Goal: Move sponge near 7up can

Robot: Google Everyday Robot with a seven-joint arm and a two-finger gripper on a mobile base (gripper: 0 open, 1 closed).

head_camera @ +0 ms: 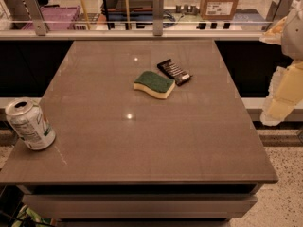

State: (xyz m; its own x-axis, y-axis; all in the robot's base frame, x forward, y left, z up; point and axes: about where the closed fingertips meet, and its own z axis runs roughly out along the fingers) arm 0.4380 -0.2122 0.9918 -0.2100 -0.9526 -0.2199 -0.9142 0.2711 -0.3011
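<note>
Camera view gives me three loose things on one worktop (142, 141): one sponge (154, 83), one 7up can (29, 124) and one small black packet (174, 72).

The worktop is a flat square slab, grey-brown and smooth, glossy enough to carry two small spots of reflected light.

The sponge lies flat a little beyond the middle of the slab. It has a wavy outline, with a dark green, rough-looking scouring layer on top and a pale yellow foam layer showing along its near edge.

The packet is a thin black rectangle with silver stripes, lying at an angle just beside the sponge's far right corner; I cannot tell whether the two touch.

The can stands at the near left edge of the worktop, well apart from the sponge. It is a silver-white metal cylinder with green markings and small print, its top with the opening facing up towards me.

My hand (280, 100) shows as pale, blocky shapes at the right border, off the worktop's right side and clear of all three things. It is spread wide open.

Behind the far edge I count one cardboard box (218, 4).
</note>
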